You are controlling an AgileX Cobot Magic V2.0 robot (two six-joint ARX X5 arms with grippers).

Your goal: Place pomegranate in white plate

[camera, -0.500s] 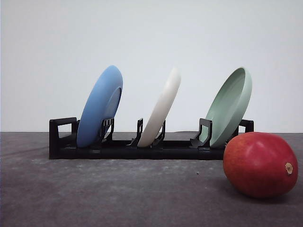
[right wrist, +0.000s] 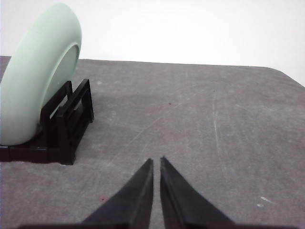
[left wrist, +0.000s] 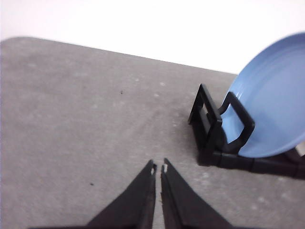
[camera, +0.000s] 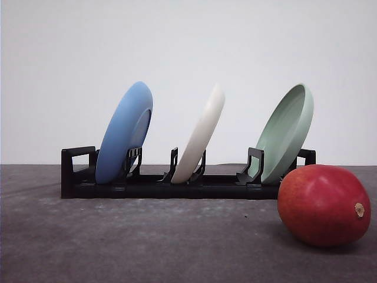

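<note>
The red pomegranate [camera: 324, 204] lies on the dark table at the front right, its tan stem nub facing right. The white plate [camera: 201, 135] stands on edge in the middle slot of a black rack [camera: 76, 172], behind and left of the fruit. My left gripper [left wrist: 158, 170] hovers over bare table near the rack's left end, fingers shut with nothing between them. My right gripper [right wrist: 156, 162] is likewise shut and empty, over the table beside the rack's right end.
A blue plate [camera: 125, 131] leans in the rack's left slot, also seen in the left wrist view as the blue plate [left wrist: 271, 109]. A pale green plate [camera: 287, 131] leans in the right slot, and the green plate [right wrist: 38, 71] is near my right gripper. Grey table [camera: 147, 242] spreads in front.
</note>
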